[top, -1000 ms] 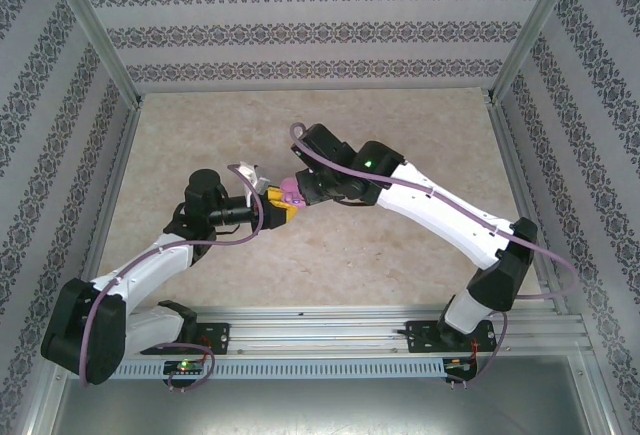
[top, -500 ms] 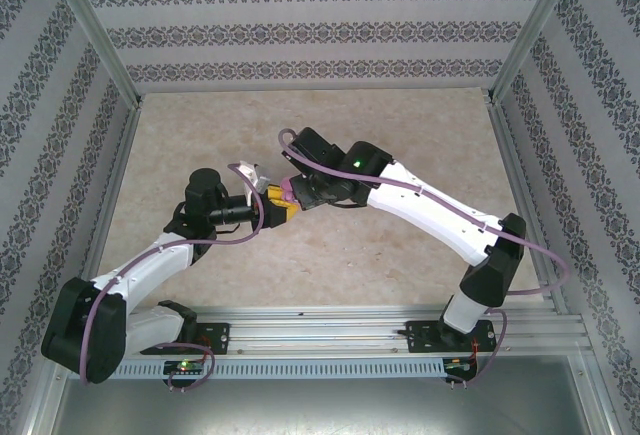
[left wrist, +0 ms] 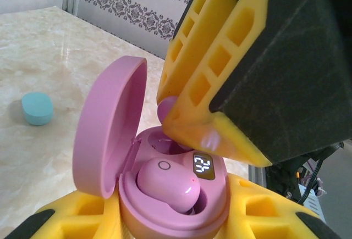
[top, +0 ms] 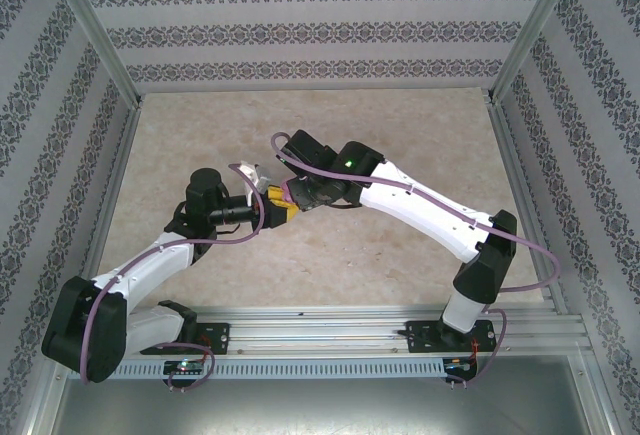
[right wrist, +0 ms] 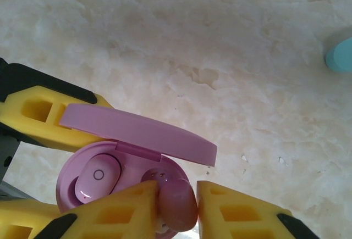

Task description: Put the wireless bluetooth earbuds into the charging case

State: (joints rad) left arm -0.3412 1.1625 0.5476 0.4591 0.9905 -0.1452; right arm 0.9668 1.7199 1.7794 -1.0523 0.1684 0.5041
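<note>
My left gripper (left wrist: pixel 176 220) is shut on the pink charging case (left wrist: pixel 159 217), gripping its base from both sides with the lid (left wrist: pixel 107 129) hinged open. One pink earbud (left wrist: pixel 165 181) sits in its socket beside a lit number display (left wrist: pixel 203 166). My right gripper (right wrist: pixel 177 203) is shut on a second pink earbud (right wrist: pixel 177 200), whose lower end hangs at the case's free socket (right wrist: pixel 157 177). In the top view the two grippers meet at the case (top: pixel 288 193) near the middle of the table.
A closed light blue case (left wrist: pixel 37 109) lies on the marble tabletop away from the grippers, also at the right edge of the right wrist view as a light blue case (right wrist: pixel 341 55). Patterned walls and metal posts (top: pixel 95 40) enclose the table.
My right arm has shifted slightly left and kept the pink earbud over the open case. The left arm and the case have stayed still.
</note>
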